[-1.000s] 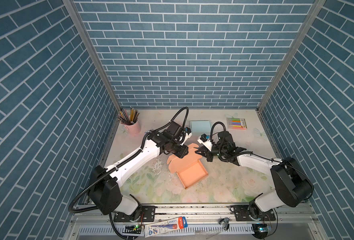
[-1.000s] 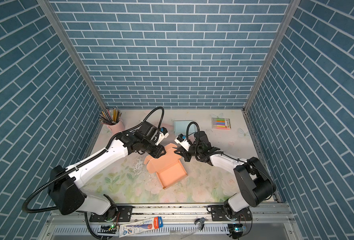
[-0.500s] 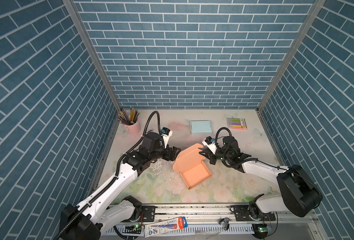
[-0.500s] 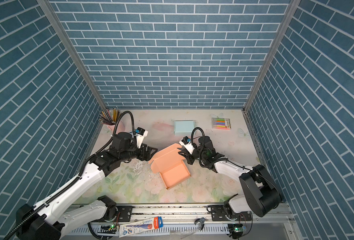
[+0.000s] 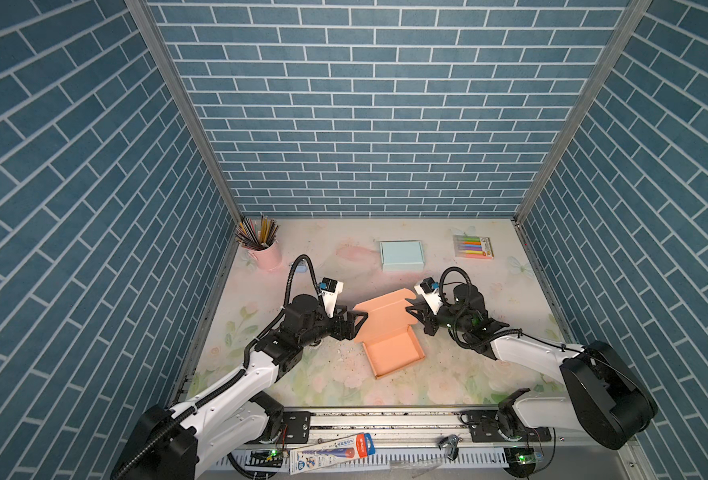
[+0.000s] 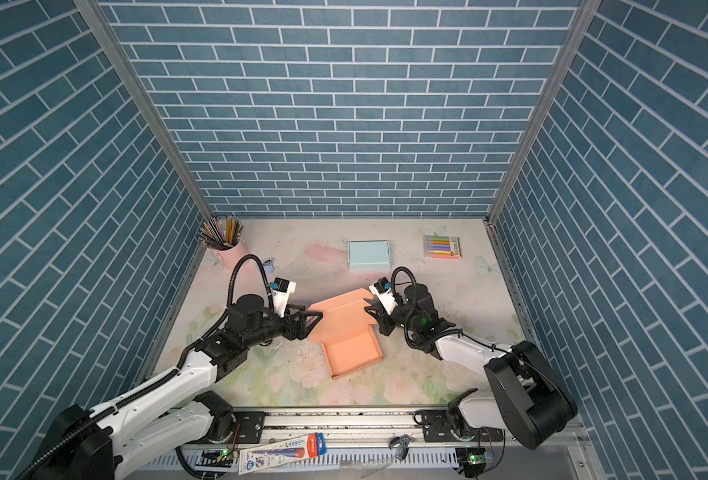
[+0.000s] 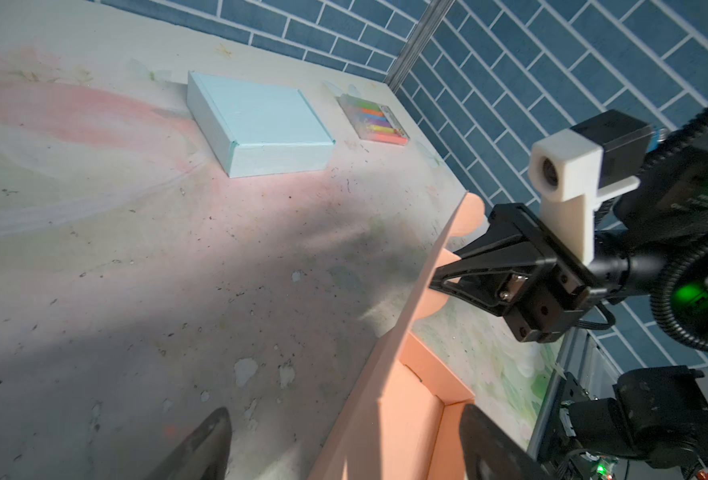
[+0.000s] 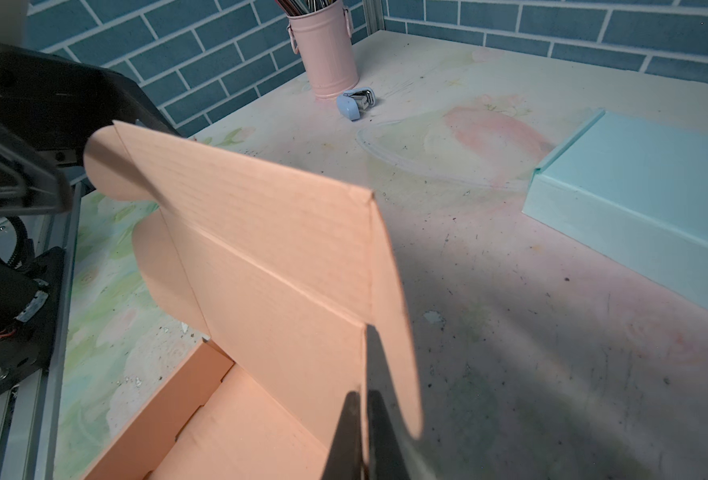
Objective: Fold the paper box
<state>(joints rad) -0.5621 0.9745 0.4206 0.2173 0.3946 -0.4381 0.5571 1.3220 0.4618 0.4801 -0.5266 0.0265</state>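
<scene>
left pincer (image 5: 359, 327) spread wide astride orange box (image 5: 391, 351) lid edge; right pincer (image 5: 408, 310) clamps opposite edge.

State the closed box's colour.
The closed box is pale blue, clearest in the left wrist view.

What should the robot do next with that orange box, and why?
Probably close the left gripper on the edge of the lid: its jaws stand open astride that edge, while the right gripper pinches the opposite side and the lid stands raised over the tray.
</scene>
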